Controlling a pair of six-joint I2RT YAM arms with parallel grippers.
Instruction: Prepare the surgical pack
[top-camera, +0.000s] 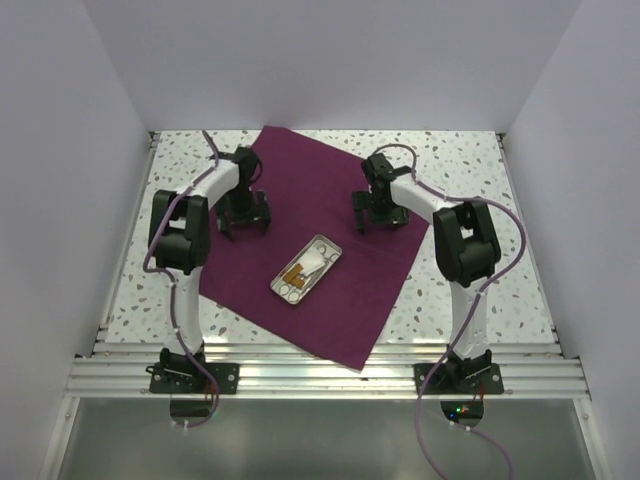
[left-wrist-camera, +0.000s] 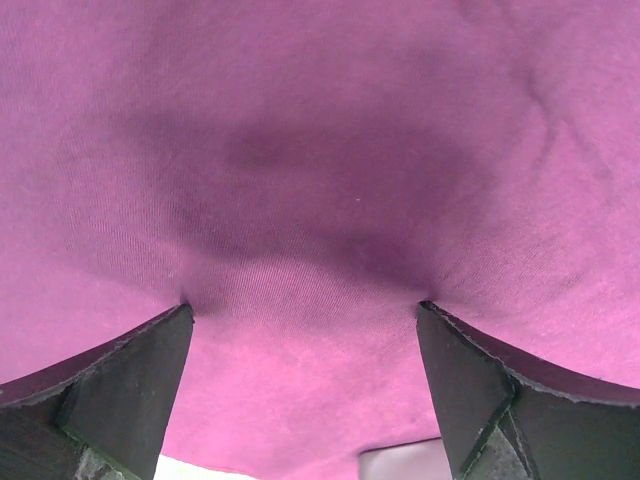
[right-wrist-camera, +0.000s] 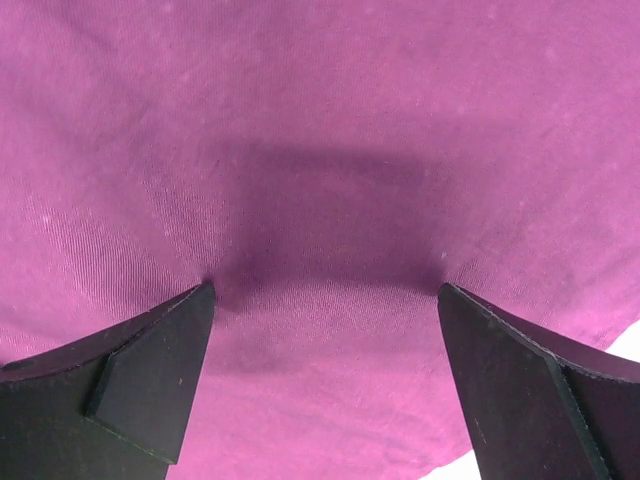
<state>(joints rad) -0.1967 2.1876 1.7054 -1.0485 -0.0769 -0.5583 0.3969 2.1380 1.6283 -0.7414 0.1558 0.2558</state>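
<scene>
The plum-purple cloth (top-camera: 330, 290) of the surgical pack lies flat as a large square sheet turned like a diamond on the table. A small silver metal tray (top-camera: 307, 268) holding instruments sits near its middle. My left gripper (top-camera: 244, 222) is open, its fingertips down on the cloth at the left side; the cloth (left-wrist-camera: 320, 180) fills the left wrist view. My right gripper (top-camera: 379, 218) is open, its fingertips down on the cloth at the right side; the cloth (right-wrist-camera: 320, 150) fills the right wrist view. Neither gripper holds a fold.
The speckled white table (top-camera: 470, 180) shows around the cloth. White walls close in the left, back and right. A metal rail (top-camera: 320, 375) runs along the near edge by the arm bases. A pale tray edge (left-wrist-camera: 400, 462) shows at the bottom of the left wrist view.
</scene>
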